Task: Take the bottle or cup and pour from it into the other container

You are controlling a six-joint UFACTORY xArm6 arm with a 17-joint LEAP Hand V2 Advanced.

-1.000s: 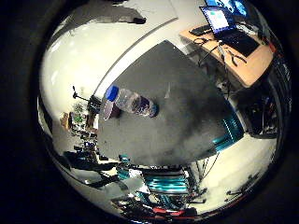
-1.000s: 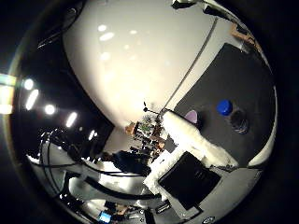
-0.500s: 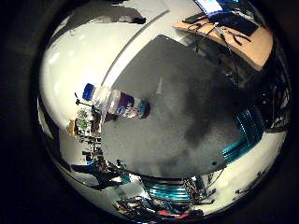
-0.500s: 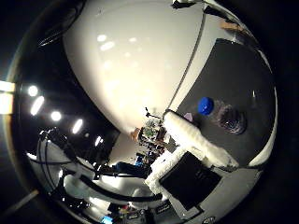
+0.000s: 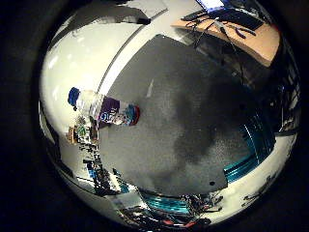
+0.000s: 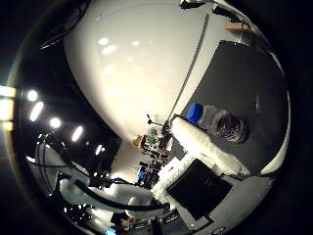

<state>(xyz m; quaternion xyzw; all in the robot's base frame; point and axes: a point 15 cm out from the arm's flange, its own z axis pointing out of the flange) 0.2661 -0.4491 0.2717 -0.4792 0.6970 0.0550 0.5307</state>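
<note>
A clear plastic bottle (image 5: 104, 109) with a blue cap (image 5: 74, 96) and a dark label stands upright on the dark grey table (image 5: 188, 106), near its edge. The thumb side palm view also shows the bottle (image 6: 223, 124), just beyond my hand (image 6: 203, 149). A white finger (image 6: 196, 137) reaches out straight towards it and stays a short way away from it. The hand is open and holds nothing. I see no cup or second container in either view.
A wooden desk (image 5: 241, 34) with a laptop stands beyond the far side of the table. Teal frames (image 5: 256, 145) stand by the table's side. Clutter on a stand (image 5: 82, 130) sits past the table edge by the bottle.
The camera has moved with the hand, and the bottle now sits closer to the finger in the thumb side view. A small pale cup seen beside the bottle earlier no longer shows.
</note>
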